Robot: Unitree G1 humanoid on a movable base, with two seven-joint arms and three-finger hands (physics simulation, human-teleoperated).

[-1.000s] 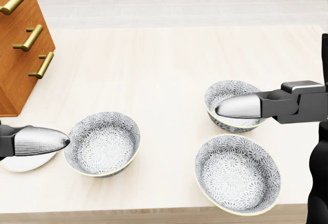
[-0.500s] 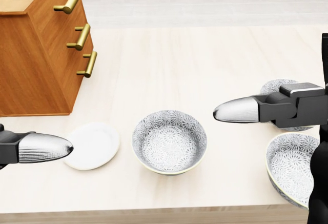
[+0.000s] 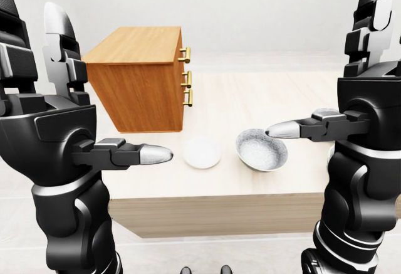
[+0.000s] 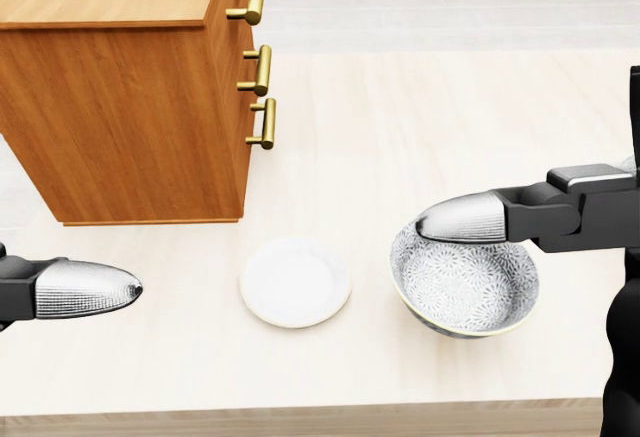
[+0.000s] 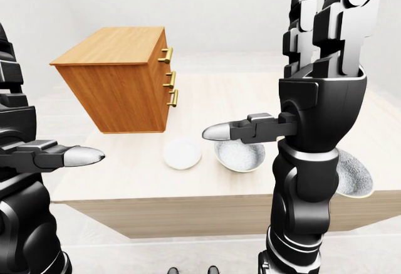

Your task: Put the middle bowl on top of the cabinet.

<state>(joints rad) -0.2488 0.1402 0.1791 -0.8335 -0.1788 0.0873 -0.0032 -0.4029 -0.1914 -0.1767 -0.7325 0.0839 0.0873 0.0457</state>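
The right hand [image 5: 321,92] is spread wide and holds nothing. Its upper fingers stand straight up, and 1 silver-tipped finger [image 4: 465,219] juts sideways, hovering above the upper-left rim of a patterned bowl [image 4: 465,292] in the head view without gripping it. The left hand [image 3: 56,126] is just as open and empty, and its tip pokes in at the lower left of the head view, well apart from any dish.

The patterned bowl sits upright on the table [image 4: 400,117], just right of a small white plate [image 4: 295,281]. A second bowl [image 5: 356,172] shows in the right-eye view, partly hidden behind the right forearm. With that arm covering part of the table, I cannot tell which bowl is the middle 1, though the nearer bowl under the finger looks the likelier target.

The cabinet [image 4: 120,107] stands at the table's left end, and nothing shows on its flat top [image 3: 135,43].

By my reading, nothing of the task is done. No bowl is grasped or lifted, so the grasp, the lift, the carry leftward and the placing on the cabinet all remain.
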